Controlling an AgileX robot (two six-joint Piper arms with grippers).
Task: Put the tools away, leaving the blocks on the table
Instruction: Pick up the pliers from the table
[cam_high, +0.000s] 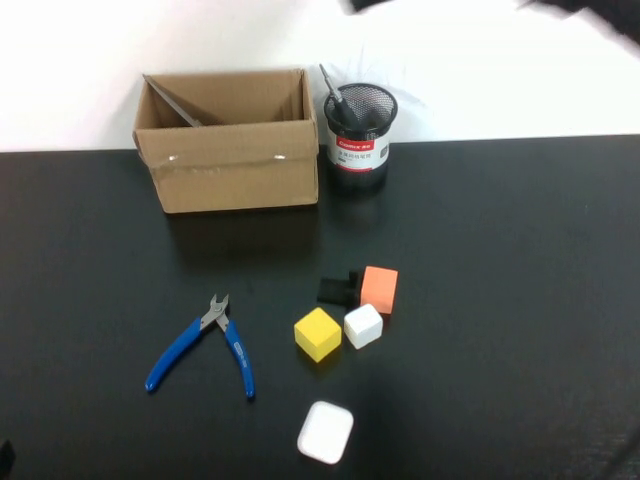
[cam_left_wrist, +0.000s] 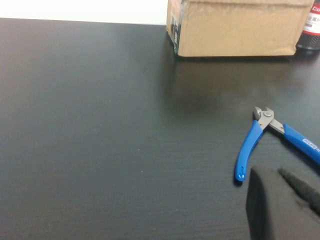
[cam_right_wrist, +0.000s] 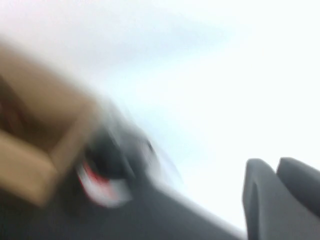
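- Left pincer hangs well above the table, at the near left corner, away from the blue pliers. It is shut, and nothing shows in it.
- Right pincer is high up, near the far edge by the box and the cup. Its view is a smear, but it is shut and holds nothing.
- The blue pliers lie flat on the table with both handles spread, nose toward the box. They look like the last tool left out – that is my guess.
- A grab on one thin handle could let the pliers swing or slip and drop. A grab that comes down too hard could bump the table.
- The yellow cube sits near the right handle. A sideways push on the pliers could knock it, then the white cube touching it.
- The orange block, the black piece and the flat white square sit further off, so they look safer – but a dropped tool could hit them.
- The cardboard box looks light. A bump on its rim could slide it, and a long grey thing leans inside.
- The mesh cup holds a slim dark tool and stands right against the box. A shove on the box could tip it.
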